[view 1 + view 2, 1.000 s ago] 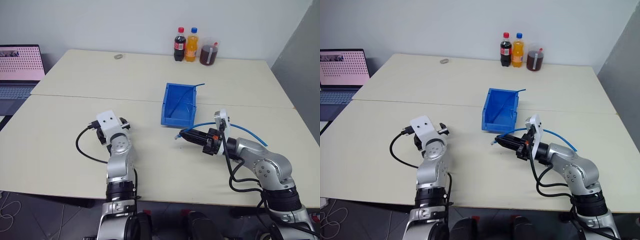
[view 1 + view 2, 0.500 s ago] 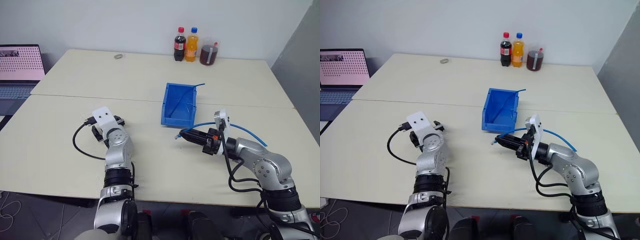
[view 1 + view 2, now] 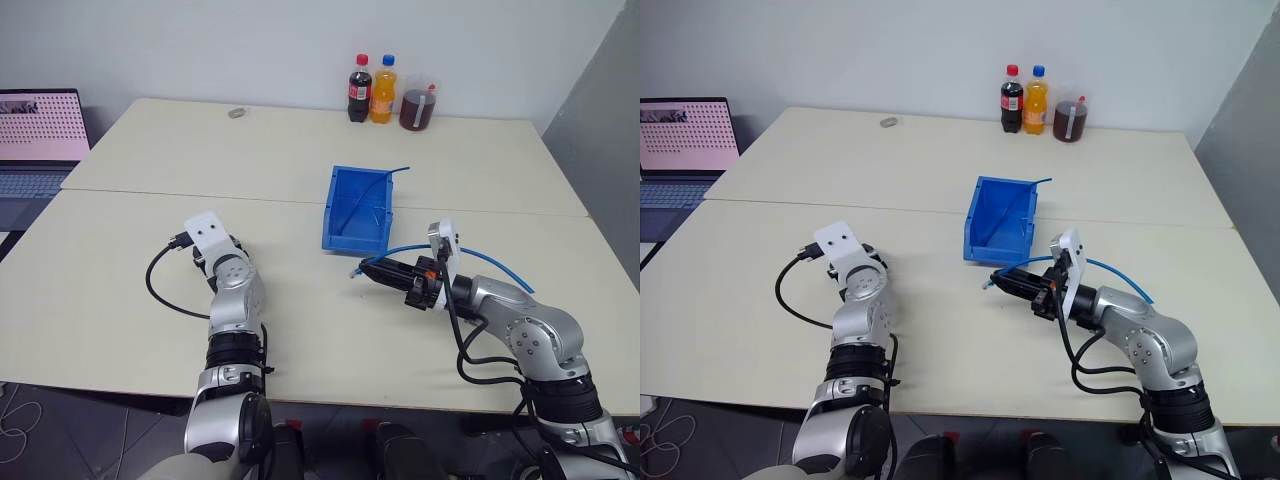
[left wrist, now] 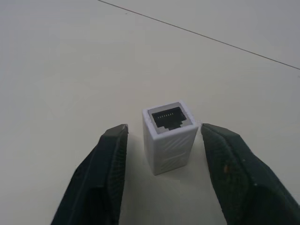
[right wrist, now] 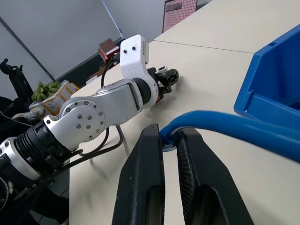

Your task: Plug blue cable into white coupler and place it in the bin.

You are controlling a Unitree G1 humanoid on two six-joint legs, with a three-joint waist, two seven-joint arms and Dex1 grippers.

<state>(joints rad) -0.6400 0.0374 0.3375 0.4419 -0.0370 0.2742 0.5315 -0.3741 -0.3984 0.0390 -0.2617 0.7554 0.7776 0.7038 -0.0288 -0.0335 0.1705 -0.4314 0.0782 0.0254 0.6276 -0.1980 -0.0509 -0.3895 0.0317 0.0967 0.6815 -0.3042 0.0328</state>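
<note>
1. My left gripper (image 4: 161,150) has its two black fingers set around the white coupler (image 4: 168,136), one on each side, with a sliver of daylight left on both sides. The jaws are partly apart and not touching it.
2. The white coupler stands upright on the table (image 3: 130,290), its dark socket opening facing up toward my wrist camera.
3. My right gripper (image 5: 169,138) is clamped narrow on the blue cable (image 5: 225,124), pinching it just behind its end; the plug itself sticks out past my fingertips.
4. From that grip, the blue cable (image 3: 500,262) bends away in a curve toward the bin's side and trails back over the table past my right forearm.
5. My right gripper hangs above the table, pointing across toward my left side, just in front of the bin (image 3: 356,238).
6. The bin sits near the table's middle, well apart from the coupler, with a thin, darker blue cable (image 3: 378,190) leaning inside it.
7. Farther out, three drinks (image 3: 385,95) stand at the table's far edge, a small greyish ring (image 3: 236,113) lies near that edge, and a laptop (image 3: 38,135) sits off to my left.
</note>
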